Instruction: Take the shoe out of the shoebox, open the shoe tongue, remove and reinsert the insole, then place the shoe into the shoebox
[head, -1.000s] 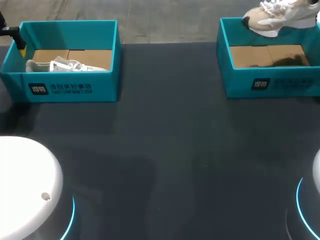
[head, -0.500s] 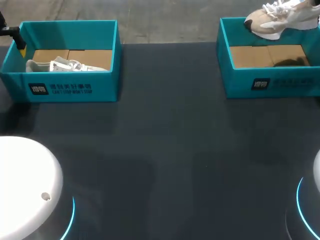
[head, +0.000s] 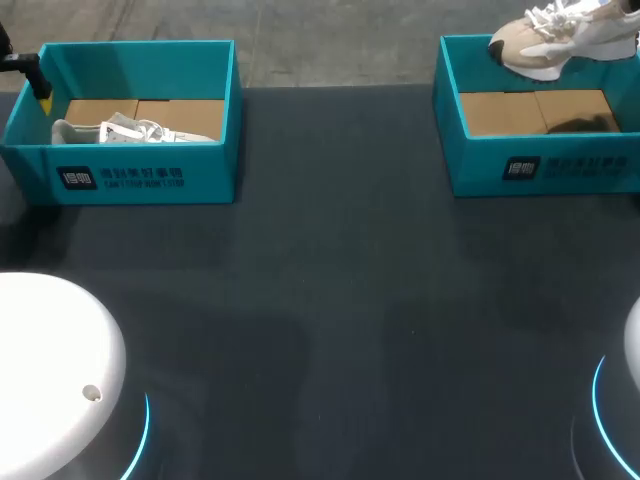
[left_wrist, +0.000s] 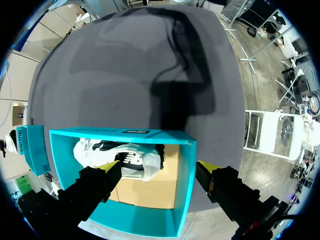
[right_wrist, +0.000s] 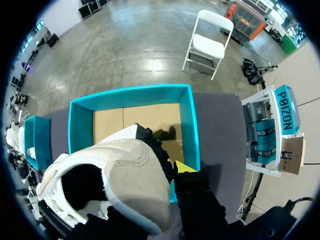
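Note:
A beige and white shoe (head: 555, 38) hangs over the back rim of the right teal shoebox (head: 540, 165), whose cardboard floor is bare. In the right wrist view my right gripper (right_wrist: 167, 175) is shut on the shoe's heel collar (right_wrist: 125, 172). One yellow fingertip (right_wrist: 183, 167) shows outside it, and the other is hidden inside the shoe. My left gripper (left_wrist: 159, 171) stands open above the left teal shoebox (left_wrist: 122, 132), over the near end of a white shoe (left_wrist: 122, 159) that lies inside. In the head view that shoe (head: 130, 131) rests along the box's front wall.
The two shoeboxes stand at the back left (head: 130, 180) and back right of the dark table (head: 330, 300). The white bases of my arms (head: 50, 370) sit at the front corners.
The beige shoe in my right gripper has hardly moved. The left arm and both boxes have not moved.

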